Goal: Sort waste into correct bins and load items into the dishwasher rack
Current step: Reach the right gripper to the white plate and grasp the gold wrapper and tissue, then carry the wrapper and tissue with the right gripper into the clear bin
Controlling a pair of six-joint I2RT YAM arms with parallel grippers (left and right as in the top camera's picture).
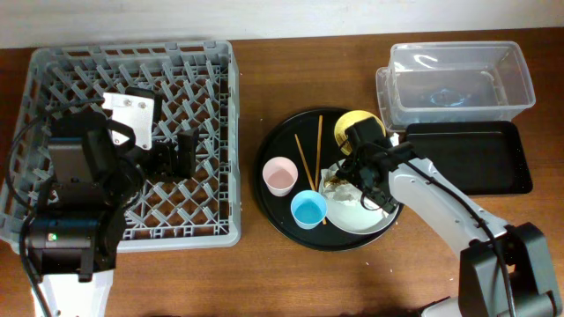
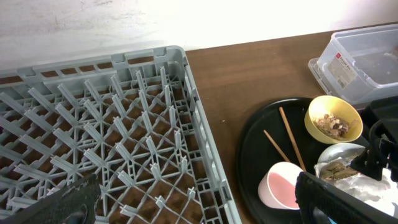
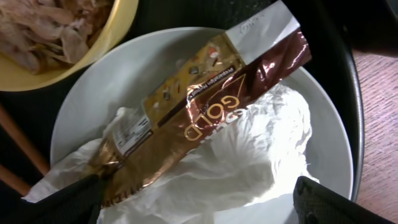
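Observation:
The shiny brown-gold wrapper (image 3: 205, 106) lies on the crumpled white napkin (image 3: 249, 155) on the white plate (image 3: 112, 87). My right gripper (image 3: 199, 205) is open just above them, its fingers on either side of the napkin. The yellow bowl (image 1: 352, 126) holds pale food scraps (image 3: 50, 25). The pink cup (image 1: 279, 175), blue cup (image 1: 308, 209) and two chopsticks (image 1: 308, 154) lie on the round black tray (image 1: 273, 145). My left gripper (image 1: 181, 154) is open and empty over the grey rack (image 1: 132, 62). The rack (image 2: 124, 124) holds no items.
The clear tub (image 1: 458, 84) stands at the back right, with the shallow black tray (image 1: 467, 158) in front of it. Both look bare inside. Bare wooden table lies between the rack and the round tray.

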